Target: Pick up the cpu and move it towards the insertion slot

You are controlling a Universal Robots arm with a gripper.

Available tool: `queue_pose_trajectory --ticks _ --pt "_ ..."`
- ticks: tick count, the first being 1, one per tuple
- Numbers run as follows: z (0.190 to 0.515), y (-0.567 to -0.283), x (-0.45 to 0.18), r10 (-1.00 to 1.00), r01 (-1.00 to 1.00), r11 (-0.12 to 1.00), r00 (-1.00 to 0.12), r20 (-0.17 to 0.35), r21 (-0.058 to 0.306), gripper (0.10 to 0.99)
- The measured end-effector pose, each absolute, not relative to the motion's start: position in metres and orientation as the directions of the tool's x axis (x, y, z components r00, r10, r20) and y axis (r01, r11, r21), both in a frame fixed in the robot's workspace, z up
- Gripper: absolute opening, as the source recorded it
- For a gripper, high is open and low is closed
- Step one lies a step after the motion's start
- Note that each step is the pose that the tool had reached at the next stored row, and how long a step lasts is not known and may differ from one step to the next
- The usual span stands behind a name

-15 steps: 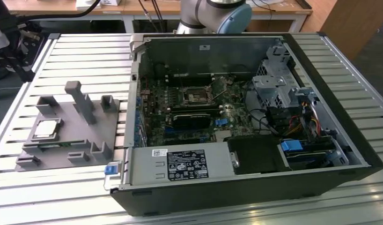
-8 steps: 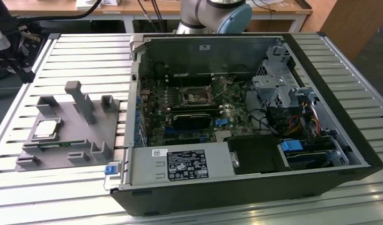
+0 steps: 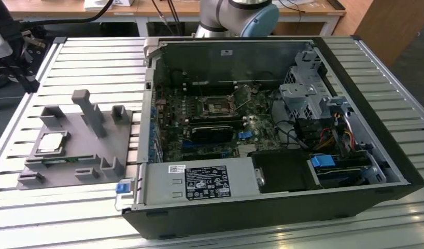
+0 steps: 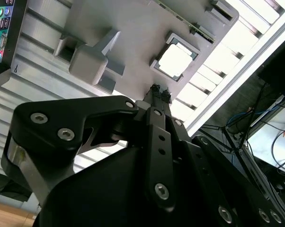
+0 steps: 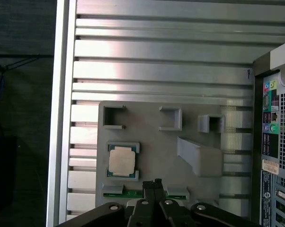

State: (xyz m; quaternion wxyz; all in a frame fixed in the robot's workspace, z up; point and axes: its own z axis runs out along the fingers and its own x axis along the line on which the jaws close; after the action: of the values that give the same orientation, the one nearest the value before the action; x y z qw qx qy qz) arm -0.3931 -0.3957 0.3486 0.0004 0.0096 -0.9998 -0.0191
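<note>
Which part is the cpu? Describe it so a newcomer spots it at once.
Find the open computer case; on the slatted table at the exterior view's left of it sits a grey plastic block. The cpu lies flat in that block's square recess. It is the only pale silver square there, unlike the narrow green circuit-board strip beside it.

The scene holds 1 small flat square cpu (image 3: 52, 141) with a pale silver metal top, 1 grey plastic block (image 3: 94, 150) with rectangular recesses, 1 narrow green circuit-board strip (image 5: 133, 194), 1 open black computer case (image 3: 267, 218), 1 square dark insertion slot (image 3: 217, 107) ringed by a thin silver frame, 1 black metal gripper (image 5: 153, 182), and 1 slatted aluminium table (image 3: 81, 52).
</note>
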Motion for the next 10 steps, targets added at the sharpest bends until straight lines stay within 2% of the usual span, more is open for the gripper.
queue_pose_trajectory --ticks 10 --pt "0.3447 -0.3960 -0.3952 -0.019 -0.019 0.999 -1.000 0.000 0.038 0.106"
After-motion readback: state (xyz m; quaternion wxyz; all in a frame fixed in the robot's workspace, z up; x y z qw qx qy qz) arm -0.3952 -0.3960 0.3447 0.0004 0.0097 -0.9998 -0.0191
